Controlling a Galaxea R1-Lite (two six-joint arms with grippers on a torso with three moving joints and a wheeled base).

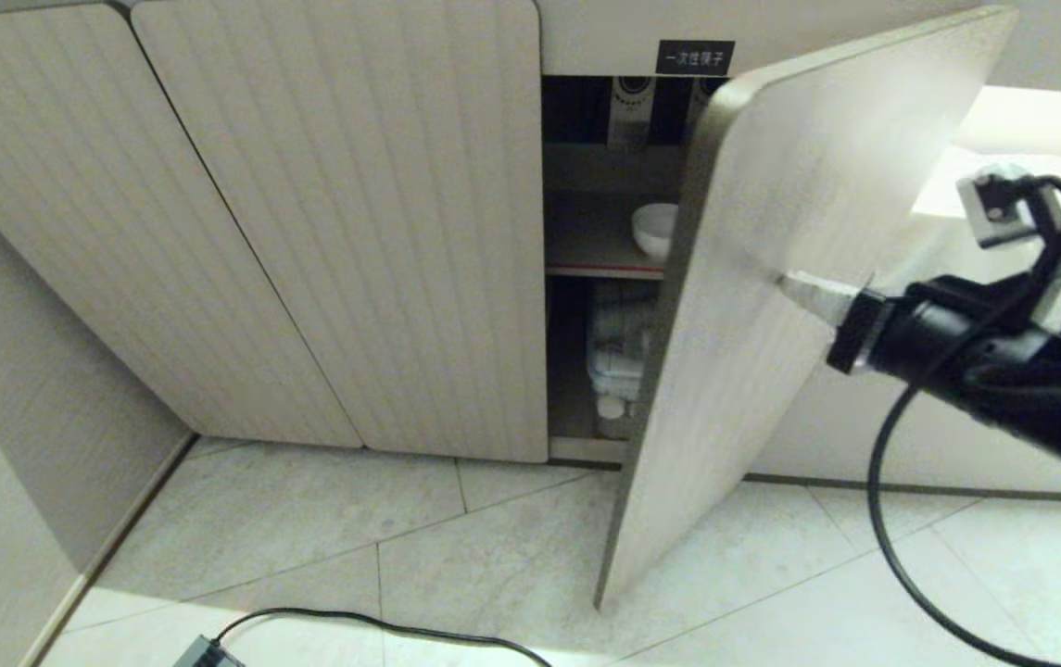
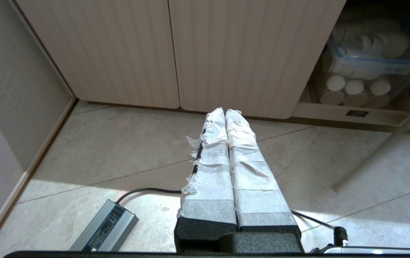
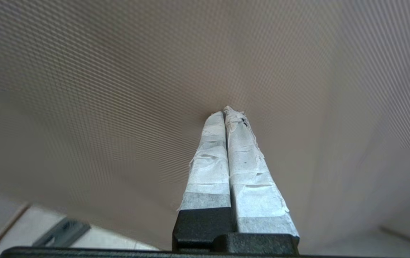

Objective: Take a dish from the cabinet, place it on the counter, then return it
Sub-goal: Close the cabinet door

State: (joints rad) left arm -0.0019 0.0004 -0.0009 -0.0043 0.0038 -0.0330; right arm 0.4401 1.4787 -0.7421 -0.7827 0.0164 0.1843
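Right gripper (image 1: 788,282) — fingers pressed together, holding nothing — tips apparently against the open cabinet door (image 1: 762,306); the dish (image 1: 656,228) sits on the inner shelf (image 1: 599,270).

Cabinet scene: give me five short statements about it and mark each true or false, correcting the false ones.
1. One cabinet door stands ajar. True.
2. The right gripper has its shut fingertips against the outer face of that door. True.
3. The white bowl sits on the floor tiles. False: it rests on the red-edged inner shelf, partly hidden by the door.
4. The left gripper is holding the bowl. False: it is shut on nothing, hanging over the floor before the closed doors.
5. A clear plastic box of white round items sits in the lower compartment. True.
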